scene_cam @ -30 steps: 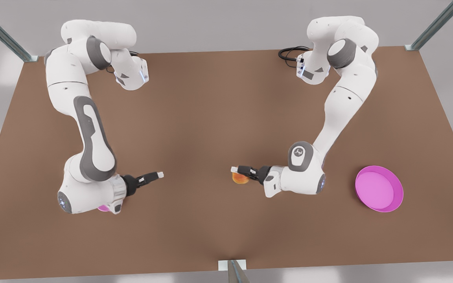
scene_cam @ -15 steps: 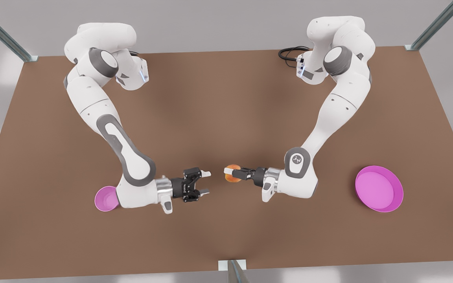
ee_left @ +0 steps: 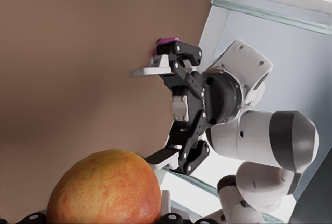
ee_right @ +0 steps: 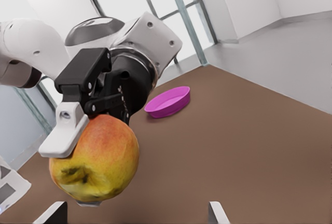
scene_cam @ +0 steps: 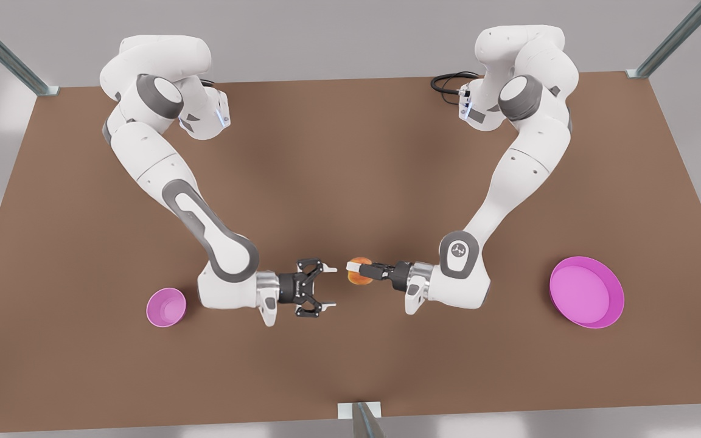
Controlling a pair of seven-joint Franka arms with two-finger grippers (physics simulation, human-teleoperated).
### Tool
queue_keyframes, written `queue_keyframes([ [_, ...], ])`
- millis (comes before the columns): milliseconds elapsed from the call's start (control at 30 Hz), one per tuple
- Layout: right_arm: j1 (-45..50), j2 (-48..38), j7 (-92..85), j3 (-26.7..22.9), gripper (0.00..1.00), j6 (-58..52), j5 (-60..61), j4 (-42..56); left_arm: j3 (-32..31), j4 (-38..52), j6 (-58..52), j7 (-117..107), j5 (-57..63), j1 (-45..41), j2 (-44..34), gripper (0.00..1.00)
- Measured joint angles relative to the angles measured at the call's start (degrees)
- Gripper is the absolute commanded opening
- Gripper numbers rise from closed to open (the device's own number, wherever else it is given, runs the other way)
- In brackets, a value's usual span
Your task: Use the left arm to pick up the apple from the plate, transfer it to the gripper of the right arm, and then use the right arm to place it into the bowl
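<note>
The red and yellow apple [scene_cam: 359, 277] hangs above the table's middle, and my left gripper [scene_cam: 358, 272] is shut on it. The apple [ee_left: 106, 190] sits close in the left wrist view. My right gripper [scene_cam: 331, 287] is open and faces the apple from the front view's left, a short gap away. The left wrist view shows that right gripper [ee_left: 148, 115] spread wide. In the right wrist view the apple [ee_right: 96, 164] is pinched by a left finger [ee_right: 65, 133]. The small bowl [scene_cam: 166, 307] stands behind the right arm. The plate [scene_cam: 615, 307] lies at the front view's right.
The brown table [scene_cam: 350, 170] carries both arm bases at its far edge. The plate [ee_right: 168, 102] lies behind the left gripper in the right wrist view. A sliver of the bowl [ee_left: 166, 41] peeks past the right gripper. Metal frame posts [scene_cam: 359, 420] stand at the table's edges.
My right arm has swung from over the bowl toward the middle, uncovering the bowl, and its open gripper has closed in on the apple. The left gripper with the apple edged slightly toward it.
</note>
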Motion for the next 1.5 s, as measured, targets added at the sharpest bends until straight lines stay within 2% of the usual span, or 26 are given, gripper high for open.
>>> queue_keyframes([
  [633, -3.9, -0.2, -18.4, 7.9, 1.00, 6.4, 3.5, -6.3, -0.1, 0.3, 2.3, 3.3, -1.0, -0.4, 0.5, 0.80],
  [1500, -0.5, 2.2, -26.9, 9.1, 1.00, 11.2, 6.2, -5.2, -0.1, 0.5, 5.1, 4.6, -3.7, -1.8, 0.6, 0.82],
])
